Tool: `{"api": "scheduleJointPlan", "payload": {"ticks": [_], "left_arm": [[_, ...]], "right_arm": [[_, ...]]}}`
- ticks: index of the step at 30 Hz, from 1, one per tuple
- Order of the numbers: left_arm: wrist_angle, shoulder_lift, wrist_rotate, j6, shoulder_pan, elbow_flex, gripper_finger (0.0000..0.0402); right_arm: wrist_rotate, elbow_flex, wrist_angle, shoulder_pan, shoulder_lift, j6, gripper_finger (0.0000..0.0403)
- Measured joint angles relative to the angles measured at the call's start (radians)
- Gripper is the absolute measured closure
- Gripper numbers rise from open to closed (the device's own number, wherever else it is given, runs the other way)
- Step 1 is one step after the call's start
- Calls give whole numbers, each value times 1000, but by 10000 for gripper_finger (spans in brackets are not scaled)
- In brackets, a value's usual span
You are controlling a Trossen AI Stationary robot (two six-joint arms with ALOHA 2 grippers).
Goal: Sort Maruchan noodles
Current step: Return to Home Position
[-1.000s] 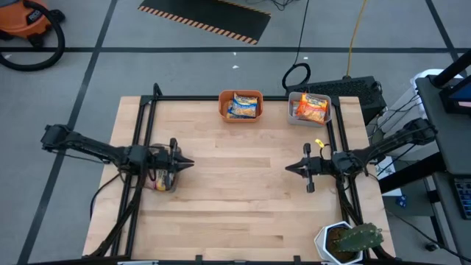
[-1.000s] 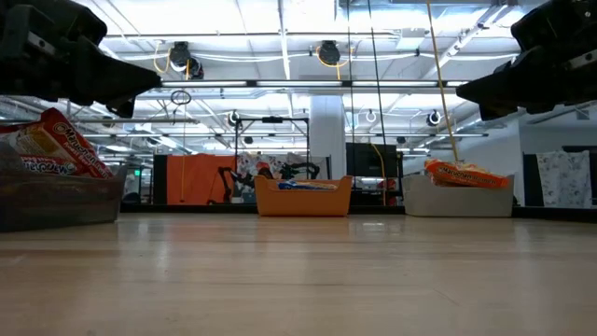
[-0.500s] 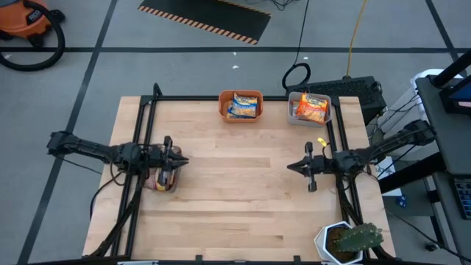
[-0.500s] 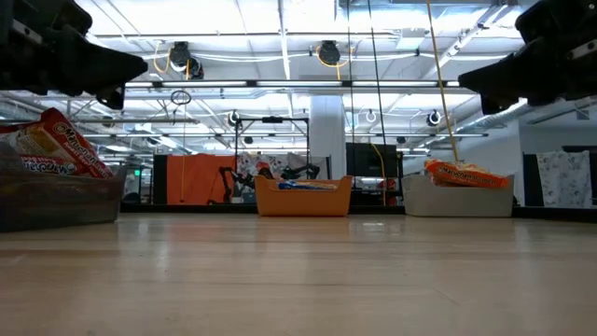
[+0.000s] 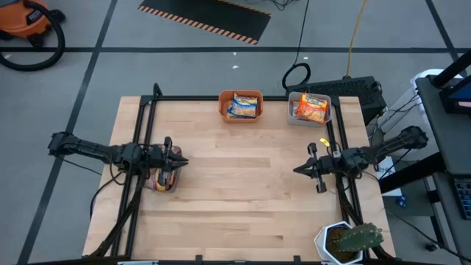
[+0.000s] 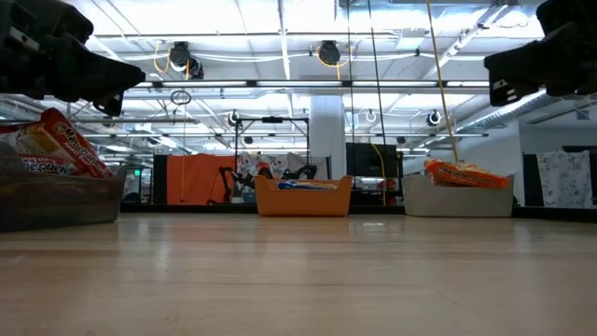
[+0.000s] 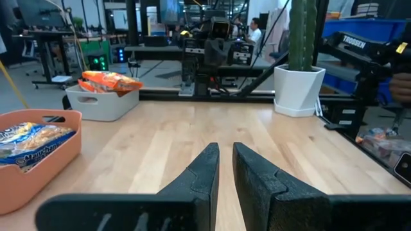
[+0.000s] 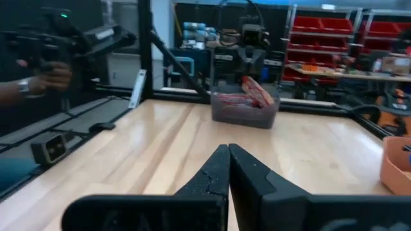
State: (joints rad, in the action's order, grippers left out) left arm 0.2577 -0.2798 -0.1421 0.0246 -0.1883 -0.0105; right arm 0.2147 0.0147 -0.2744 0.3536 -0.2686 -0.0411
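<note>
I hold my left gripper [image 5: 179,161] up off the wooden table [image 5: 235,199] near its left side, with my arm stretched out level and the tip pointing in toward the middle. Its fingers [image 7: 200,176] are all but pressed together, with only a thin slit of wood showing between them, and they pinch nothing. Right below this gripper stands the dark bin [image 8: 244,114], with the red packets [image 6: 58,145] leaning up out of it at a tilt. My right gripper [image 5: 296,170] hangs at about the same height near the right side and faces back across the table, well apart from the left one. Its fingers meet in one closed line and it carries nothing either. The other noodles lie along the far edge. The blue-and-yellow Maruchan packets [image 5: 243,105] sit in the orange bin [image 5: 222,107] near the middle of that edge. The orange packets [image 5: 312,108] are heaped in the grey bin [image 5: 291,116] just to its right, showing above its rim. No packet lies loose on the bare wood between my grippers. A cactus in a white pot [image 5: 353,239] stands at the near right corner. Beyond the table's left side, a person's hand [image 8: 56,76] shows in the right wrist view.
</note>
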Motion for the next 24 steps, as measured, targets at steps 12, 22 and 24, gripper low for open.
{"api": "scheduleJointPlan", "payload": {"ticks": [12,22,24], "left_arm": [[7,0,-13,-4,0,0,350],[15,0,-44,-16,0,0,350],[17,0,-51,-20,0,0,350]], "right_arm": [[-7,-1,131,-26,231,-82,403],[-80,6,191,-158,267,-89,403],[-109,6,200,-183,267,-87,403]]}}
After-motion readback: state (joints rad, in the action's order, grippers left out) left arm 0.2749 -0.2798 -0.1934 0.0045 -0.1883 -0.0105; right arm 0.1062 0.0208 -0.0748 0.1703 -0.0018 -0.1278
